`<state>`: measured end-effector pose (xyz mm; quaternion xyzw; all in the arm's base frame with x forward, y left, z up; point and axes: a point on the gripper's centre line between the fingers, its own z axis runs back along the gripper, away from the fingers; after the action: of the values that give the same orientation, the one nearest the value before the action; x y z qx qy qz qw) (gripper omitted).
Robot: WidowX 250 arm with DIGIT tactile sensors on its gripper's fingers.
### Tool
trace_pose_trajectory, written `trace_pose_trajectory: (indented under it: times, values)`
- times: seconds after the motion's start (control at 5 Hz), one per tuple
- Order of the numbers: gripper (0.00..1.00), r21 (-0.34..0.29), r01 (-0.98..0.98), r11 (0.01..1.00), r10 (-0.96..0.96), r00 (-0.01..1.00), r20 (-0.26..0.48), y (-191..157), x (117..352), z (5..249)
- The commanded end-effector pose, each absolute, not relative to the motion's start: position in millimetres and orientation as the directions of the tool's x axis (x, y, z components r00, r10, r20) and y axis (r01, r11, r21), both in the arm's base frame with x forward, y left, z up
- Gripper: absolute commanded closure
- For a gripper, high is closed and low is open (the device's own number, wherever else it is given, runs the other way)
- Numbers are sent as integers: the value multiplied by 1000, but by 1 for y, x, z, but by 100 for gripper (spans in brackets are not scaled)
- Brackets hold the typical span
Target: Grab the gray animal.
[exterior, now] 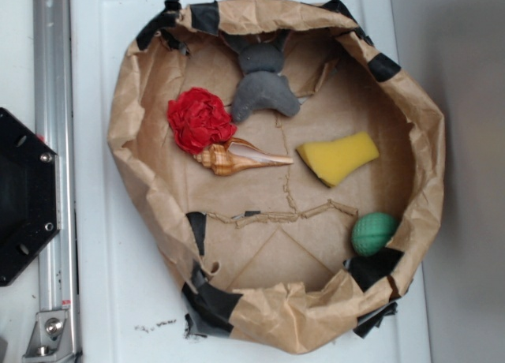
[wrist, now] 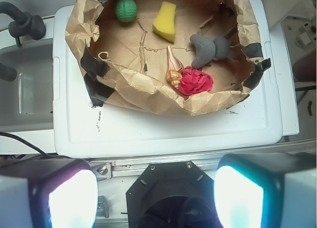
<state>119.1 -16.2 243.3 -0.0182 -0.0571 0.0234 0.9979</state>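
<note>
Hand (wrist: 156,196) nearest wrist camera, fingers (wrist: 72,198) spread apart, nothing held, well apart from paper basket (exterior: 142,174). Gray animal (exterior: 264,87) seen lying at basket's wall, just beside red fabric flower (exterior: 200,120), near seashell (exterior: 237,156).

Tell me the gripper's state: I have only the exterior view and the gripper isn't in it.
Observer: In the wrist view the gripper is open, its fingers wide apart with nothing between them.
Operator: Is it above the paper bowl?
Observer: No. It hangs over the black base, with the white lid between it and the paper bowl.
Operator: Can the wrist camera see the gray animal?
Observer: Yes. The gray animal shows in full above the bowl's near wall, just beyond the red flower.
</note>
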Motion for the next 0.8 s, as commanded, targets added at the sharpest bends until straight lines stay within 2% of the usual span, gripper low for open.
trace_pose_trajectory:
  times: [0.0, 0.2, 0.4, 0.6]
  values:
    - [0, -39, -45, 998, 49, 992, 113, -16, 119, 243]
    - [0, -32, -249, 968, 251, 954, 162, -24, 169, 229]
    - [0, -86, -419, 904, 426, 900, 91, -19, 219, 195]
    - [0, -70, -626, 777, 625, 752, 210, 5, 264, 169]
